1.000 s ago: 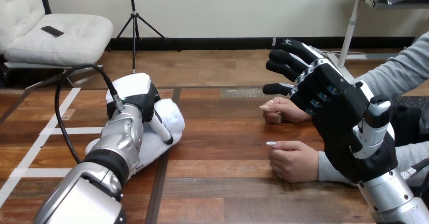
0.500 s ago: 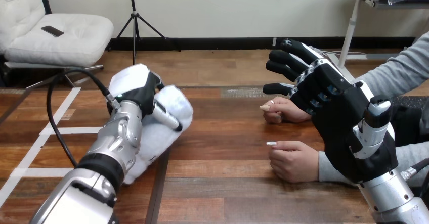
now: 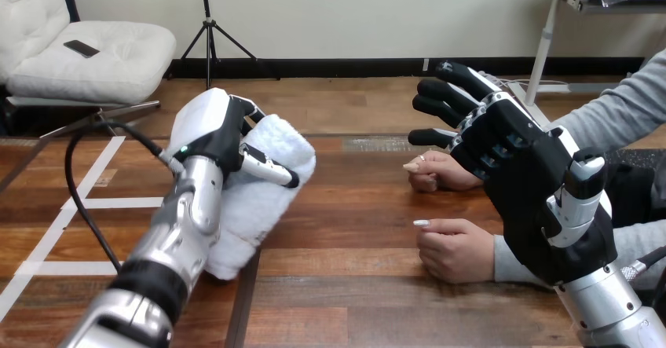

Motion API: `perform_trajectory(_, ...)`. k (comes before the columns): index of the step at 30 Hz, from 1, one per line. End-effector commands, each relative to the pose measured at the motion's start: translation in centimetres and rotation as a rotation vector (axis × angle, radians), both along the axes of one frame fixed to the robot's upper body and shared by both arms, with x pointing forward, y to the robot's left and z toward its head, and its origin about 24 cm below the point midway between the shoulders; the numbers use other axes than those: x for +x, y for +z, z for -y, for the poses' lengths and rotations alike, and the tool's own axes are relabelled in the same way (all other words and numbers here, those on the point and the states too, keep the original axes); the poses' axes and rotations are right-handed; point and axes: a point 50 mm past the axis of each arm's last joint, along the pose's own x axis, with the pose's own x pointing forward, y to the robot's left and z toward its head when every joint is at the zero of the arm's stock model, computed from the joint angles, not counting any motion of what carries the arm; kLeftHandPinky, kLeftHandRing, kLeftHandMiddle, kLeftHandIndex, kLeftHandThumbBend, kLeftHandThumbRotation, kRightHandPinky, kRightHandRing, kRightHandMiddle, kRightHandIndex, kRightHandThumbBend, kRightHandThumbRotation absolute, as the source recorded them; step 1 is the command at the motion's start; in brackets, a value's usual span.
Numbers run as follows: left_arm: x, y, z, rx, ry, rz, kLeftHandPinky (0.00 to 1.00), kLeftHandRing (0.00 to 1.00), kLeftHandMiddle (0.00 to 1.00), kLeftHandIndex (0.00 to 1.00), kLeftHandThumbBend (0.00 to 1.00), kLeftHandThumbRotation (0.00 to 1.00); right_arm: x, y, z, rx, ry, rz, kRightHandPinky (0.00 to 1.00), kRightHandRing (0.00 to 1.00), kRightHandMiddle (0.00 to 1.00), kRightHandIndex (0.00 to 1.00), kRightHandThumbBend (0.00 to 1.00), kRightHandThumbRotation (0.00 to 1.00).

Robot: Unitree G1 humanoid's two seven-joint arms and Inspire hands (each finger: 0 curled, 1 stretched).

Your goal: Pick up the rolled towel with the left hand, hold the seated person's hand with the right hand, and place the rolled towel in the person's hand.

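Observation:
My left hand (image 3: 214,137) is curled round a white rolled towel (image 3: 259,195) and holds it up off the table at the left, the roll slanting down towards me. My right hand (image 3: 525,181) stands open and upright at the right, fingers spread, hovering above the person's two hands without touching them. The person's far hand (image 3: 440,170) rests loosely closed on the wood. The person's near hand (image 3: 455,247) lies knuckles up on the table, the forearm partly behind my right palm.
The wooden table (image 3: 361,285) stretches between my two hands. White tape lines (image 3: 75,204) cross its left part. The person's grey sleeves (image 3: 620,112) come in from the right edge.
My left hand has lifted the towel off the table and carried it up and slightly right. My right hand and the person's hands have stayed where they were.

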Motion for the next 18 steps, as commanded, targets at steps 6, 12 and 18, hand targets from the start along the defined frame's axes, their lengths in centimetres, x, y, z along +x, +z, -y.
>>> perform_trajectory(6, -2.2, 5.8, -0.1, -0.208, -0.027, 0.346, 0.24, 0.31, 0.39, 0.43, 0.66, 0.0, 1.1, 0.4, 0.2, -0.03, -0.012, 0.012, 0.84, 0.91, 0.89, 0.9, 1.0, 1.0)
perform_trajectory(12, -3.9, 6.5, -0.4, -0.29, -0.033, 0.432, 0.28, 0.33, 0.4, 0.43, 0.65, 0.0, 1.5, -0.1, 0.3, -0.054, -0.017, 0.0, 0.87, 0.92, 0.9, 0.91, 1.0, 1.0)
perform_trajectory(18, -5.6, 7.0, -1.0, -0.368, -0.024, 0.501, 0.3, 0.34, 0.4, 0.43, 0.64, 0.0, 1.9, -0.6, 0.5, -0.09, -0.03, -0.007, 0.88, 0.92, 0.9, 0.91, 1.0, 1.0)
